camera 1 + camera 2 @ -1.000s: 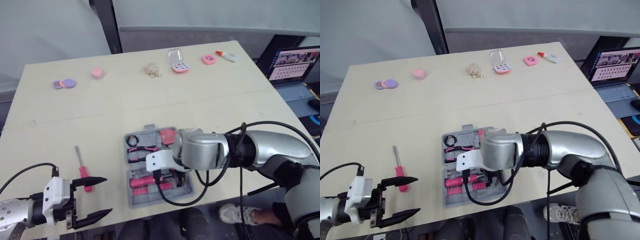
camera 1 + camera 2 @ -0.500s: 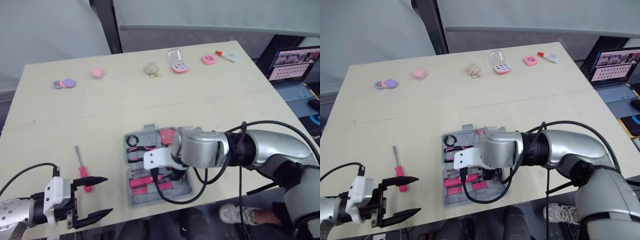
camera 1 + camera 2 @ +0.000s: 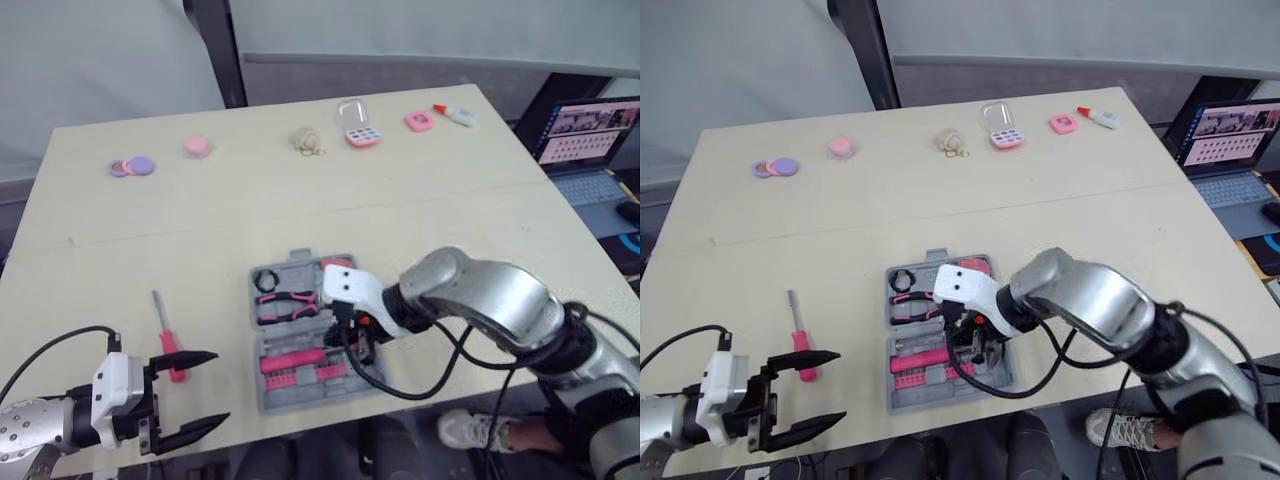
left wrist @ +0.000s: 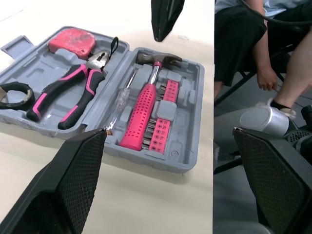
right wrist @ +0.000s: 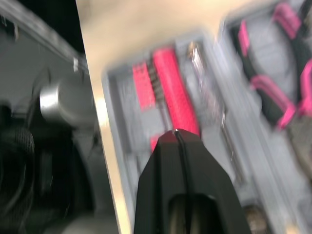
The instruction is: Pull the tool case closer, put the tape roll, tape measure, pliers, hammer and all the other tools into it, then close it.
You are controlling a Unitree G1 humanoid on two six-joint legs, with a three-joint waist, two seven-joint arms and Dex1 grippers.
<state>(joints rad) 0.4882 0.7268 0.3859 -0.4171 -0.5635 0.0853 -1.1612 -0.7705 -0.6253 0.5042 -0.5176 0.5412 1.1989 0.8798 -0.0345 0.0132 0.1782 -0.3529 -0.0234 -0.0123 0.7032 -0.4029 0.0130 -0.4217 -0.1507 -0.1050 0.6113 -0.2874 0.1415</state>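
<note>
Right gripper (image 5: 176, 131) over tool case (image 4: 191, 155); fingers (image 5: 161, 170) pinched together, empty. Left wrist view reveals hammer (image 4: 144, 114), pliers (image 4: 68, 92), tape measure (image 4: 73, 40) inside. Left gripper (image 3: 218, 387) spread wide.

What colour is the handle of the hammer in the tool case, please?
Pink; the hammer shows best in the left wrist view.

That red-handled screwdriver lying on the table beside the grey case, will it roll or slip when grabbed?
The red-handled screwdriver looks rigid, so it should lift without bending. Its thin metal shaft may let it roll if nudged sideways. The thicker handle probably offers the surer hold.
</note>
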